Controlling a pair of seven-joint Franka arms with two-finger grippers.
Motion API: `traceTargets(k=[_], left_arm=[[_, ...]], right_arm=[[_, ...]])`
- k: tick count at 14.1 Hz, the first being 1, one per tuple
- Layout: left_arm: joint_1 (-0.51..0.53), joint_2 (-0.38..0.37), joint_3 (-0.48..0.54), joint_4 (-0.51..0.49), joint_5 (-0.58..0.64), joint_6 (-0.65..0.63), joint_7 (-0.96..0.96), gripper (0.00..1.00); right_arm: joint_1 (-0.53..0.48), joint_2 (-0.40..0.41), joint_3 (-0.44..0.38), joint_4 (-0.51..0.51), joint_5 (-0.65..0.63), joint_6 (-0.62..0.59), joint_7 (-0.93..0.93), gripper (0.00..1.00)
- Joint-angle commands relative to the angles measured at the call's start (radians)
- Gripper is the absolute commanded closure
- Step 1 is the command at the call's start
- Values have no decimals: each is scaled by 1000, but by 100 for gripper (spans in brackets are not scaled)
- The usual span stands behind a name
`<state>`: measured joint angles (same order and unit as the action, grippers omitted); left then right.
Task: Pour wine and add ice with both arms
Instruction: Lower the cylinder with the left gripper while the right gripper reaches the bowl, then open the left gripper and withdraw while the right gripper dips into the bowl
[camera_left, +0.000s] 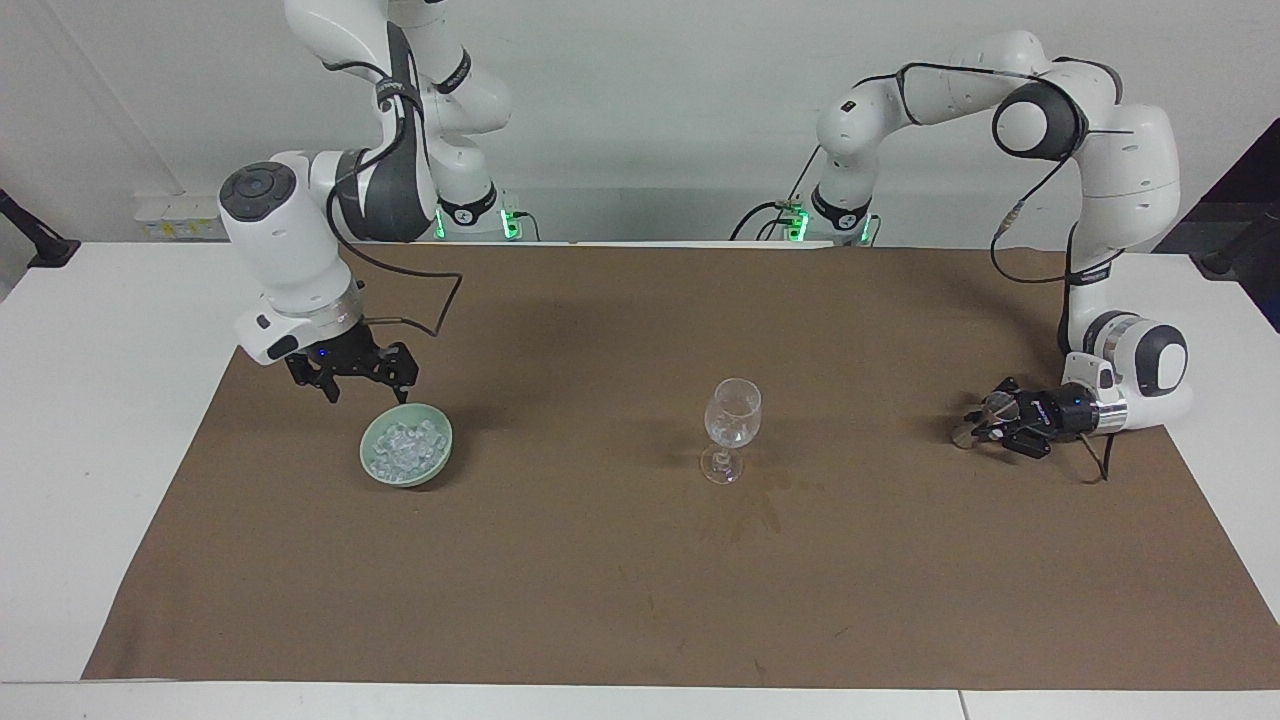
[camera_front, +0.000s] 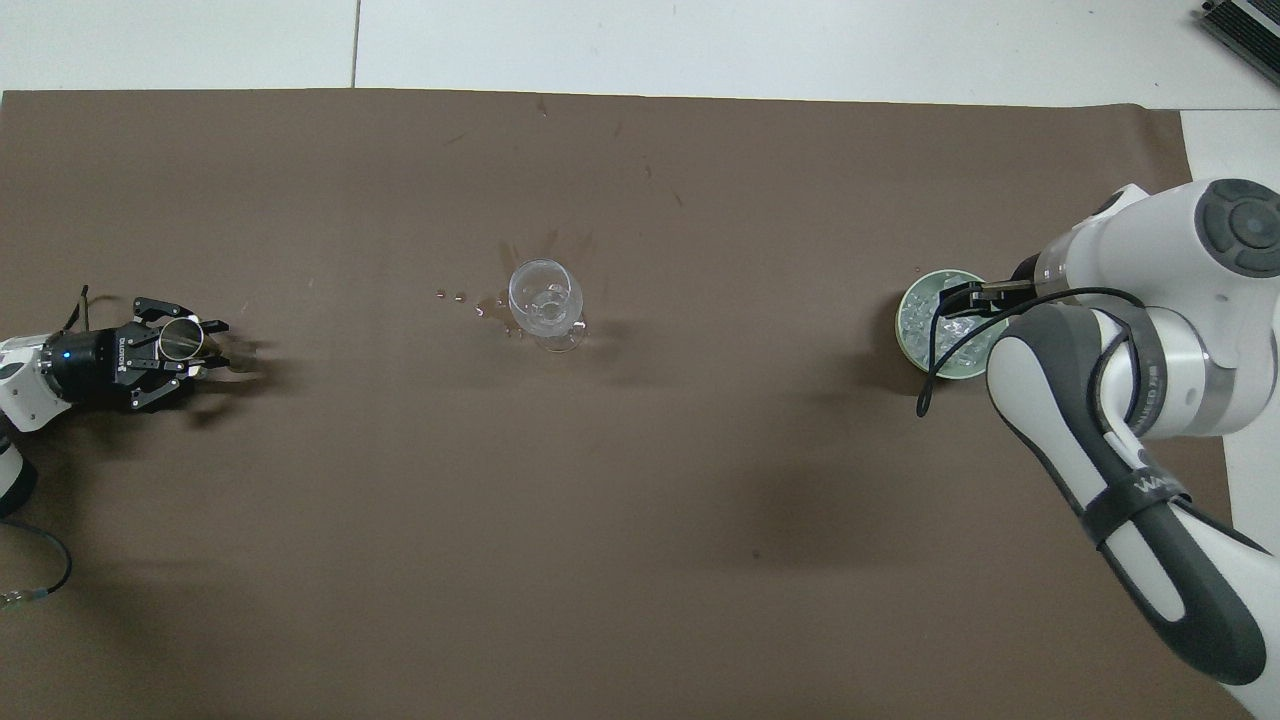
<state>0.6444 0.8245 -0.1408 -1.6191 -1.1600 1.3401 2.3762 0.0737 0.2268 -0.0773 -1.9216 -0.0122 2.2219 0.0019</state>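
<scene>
Hovering with spread, empty fingers over the pale green bowl (camera_left: 406, 444) of clear ice cubes (camera_left: 404, 446), the right gripper (camera_left: 349, 377) has yet to pick any, while the left gripper (camera_left: 990, 424) loosens around a small metal cup (camera_front: 181, 338) well away from the clear wine glass (camera_left: 732, 428).

The left arm (camera_left: 1120, 150) rises from its base, arches high, and folds down at the elbow toward its own end of the worktop (camera_left: 80, 400). Its wrist (camera_left: 1135, 360) is turned sideways, so that the left gripper (camera_left: 968, 430) lies level, just above the worktop surface, pointing toward the worktop's middle. The right arm (camera_left: 290, 240) reaches out from its base with the forearm angled downward. Its wrist (camera_left: 300, 320) points nearly straight down. The right gripper (camera_left: 365, 392) hangs above the worktop at the right arm's end, jaws spread wide, with nothing between them.
</scene>
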Motion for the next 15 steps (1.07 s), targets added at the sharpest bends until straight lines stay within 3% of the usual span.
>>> traceTargets(k=[1,9,12,15], left_arm=[[11,-11,3,8,35,-6,11,56],[47,-122,29,111,236,-10,-58,57],[31,-172,72,177,315,-9,-128,57],[18,-263,70,176,356,-9,-276,57]], right_arm=[[-8,9,5,-11,23,33,-65,0],[3,5,13,-85,24,67,-65,0],[3,6,13,-103,24,108,-65,14],[-2,15,13,-106,24,136,-74,18]])
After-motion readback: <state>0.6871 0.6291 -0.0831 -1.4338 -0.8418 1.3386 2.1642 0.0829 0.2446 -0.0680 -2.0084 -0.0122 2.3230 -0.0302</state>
